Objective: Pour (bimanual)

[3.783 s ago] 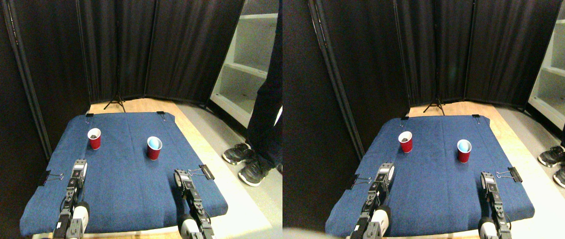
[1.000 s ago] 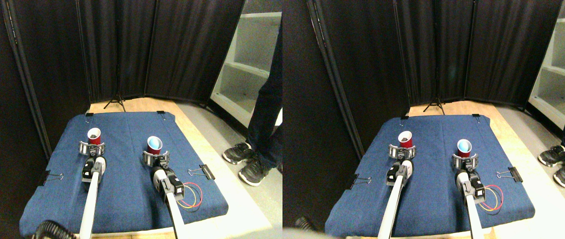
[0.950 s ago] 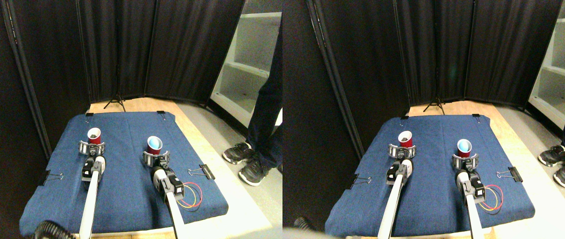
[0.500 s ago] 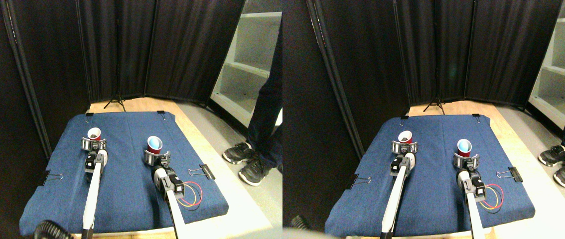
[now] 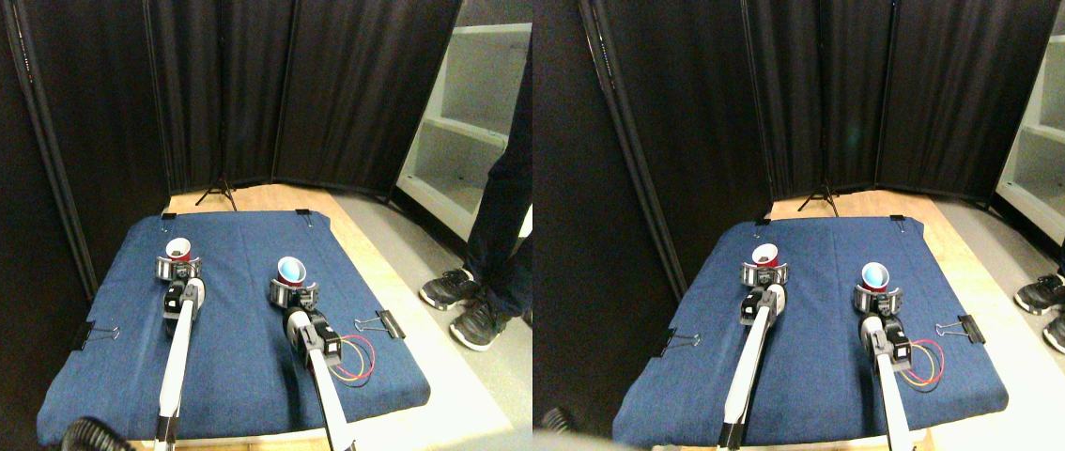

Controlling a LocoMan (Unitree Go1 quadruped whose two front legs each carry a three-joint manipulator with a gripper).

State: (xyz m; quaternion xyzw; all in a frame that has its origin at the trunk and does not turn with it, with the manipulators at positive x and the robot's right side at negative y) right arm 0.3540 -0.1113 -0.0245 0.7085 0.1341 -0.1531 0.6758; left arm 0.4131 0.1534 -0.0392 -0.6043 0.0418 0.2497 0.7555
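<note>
Since half a second before, both manipulators had edged a little farther up the frame, and both cups sat slightly higher with them; nearly four seconds earlier the cups had stood alone on the cloth with the arms low at the bottom edge. The left gripper (image 5: 177, 270) had its curved jaws drawn in around the lower body of the left red cup (image 5: 178, 252), left of centre, its pale limb running straight down to the bottom edge. The right gripper (image 5: 288, 293) clasped the right red cup (image 5: 290, 273) in the same way near the middle of the frame, that cup showing a pale blue inside and tilting a little. Its limb slanted down to the right, with looped red and yellow wires (image 5: 351, 362) beside it. Both cups were over the blue cloth (image 5: 241, 348); whether their bases touched it was hidden by the jaws. What the left cup held was too small to tell. At the right edge a person's legs and dark shoes (image 5: 462, 305) were cut off.
</note>
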